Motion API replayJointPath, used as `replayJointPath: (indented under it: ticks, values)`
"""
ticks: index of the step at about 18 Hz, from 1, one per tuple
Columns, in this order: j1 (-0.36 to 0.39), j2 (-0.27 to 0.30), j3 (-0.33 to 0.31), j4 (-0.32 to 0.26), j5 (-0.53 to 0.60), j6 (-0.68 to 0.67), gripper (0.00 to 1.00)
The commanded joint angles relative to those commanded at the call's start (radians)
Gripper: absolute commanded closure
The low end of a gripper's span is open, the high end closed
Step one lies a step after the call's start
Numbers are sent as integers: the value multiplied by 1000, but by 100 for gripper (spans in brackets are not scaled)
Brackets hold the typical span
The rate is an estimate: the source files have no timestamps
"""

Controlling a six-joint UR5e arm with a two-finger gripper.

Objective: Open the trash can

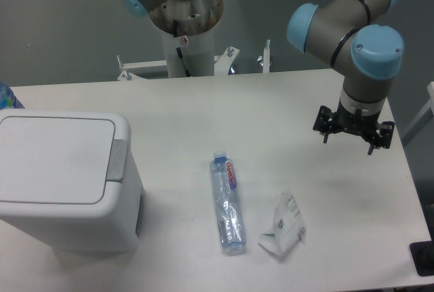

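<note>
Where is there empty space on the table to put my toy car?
There is bare table along the far side, between the trash can and the tool. Another free strip lies between the trash can and the lying bottle. It is tighter near the front, where the bottle and the crumpled wrapper lie close together.

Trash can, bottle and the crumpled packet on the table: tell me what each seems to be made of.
The large boxy white trash can looks like matte moulded plastic, going by its rounded corners and even surface, with a grey push tab. The clear lying bottle seems thin see-through plastic with a blue cap. The crumpled white packet looks like creased plastic film or paper; I cannot tell which.
</note>
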State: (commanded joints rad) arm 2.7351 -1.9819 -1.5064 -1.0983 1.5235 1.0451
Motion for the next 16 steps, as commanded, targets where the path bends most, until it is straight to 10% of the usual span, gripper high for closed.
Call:
replayJointPath:
  ticks: [16]
  values:
    - [-78,44,-2,91,-225,-574,0]
